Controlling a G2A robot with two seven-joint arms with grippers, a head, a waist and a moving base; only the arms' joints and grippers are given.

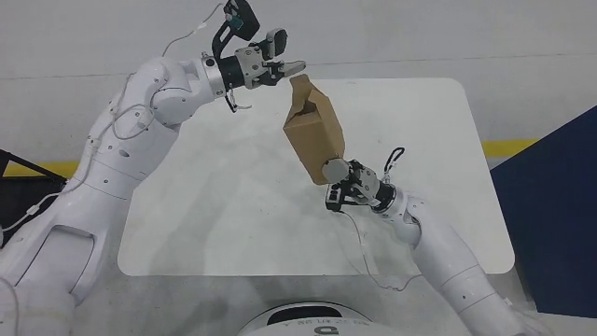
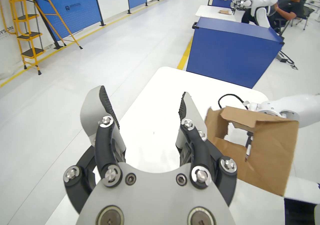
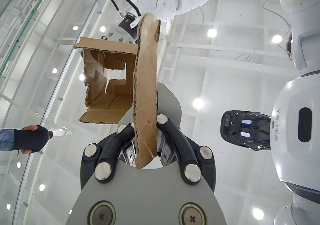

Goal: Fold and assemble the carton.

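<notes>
Right fingers (image 3: pixel 168 103) are clamped on one panel of the carton (image 1: pixel 312 131), gripping from below. Likely this is so its open end faces your other arm for flap work. The carton hangs tilted above the surface (image 1: pixel 205 205), over its far middle. Left fingers (image 2: pixel 193 113) are spread wide, empty, just beside the carton's far end — apart from it, not touching. Hard to read: the right pads are buried behind the panel, and the inner flaps overlap, so you can't tell which are folded, or whether the lower end is closed.
</notes>
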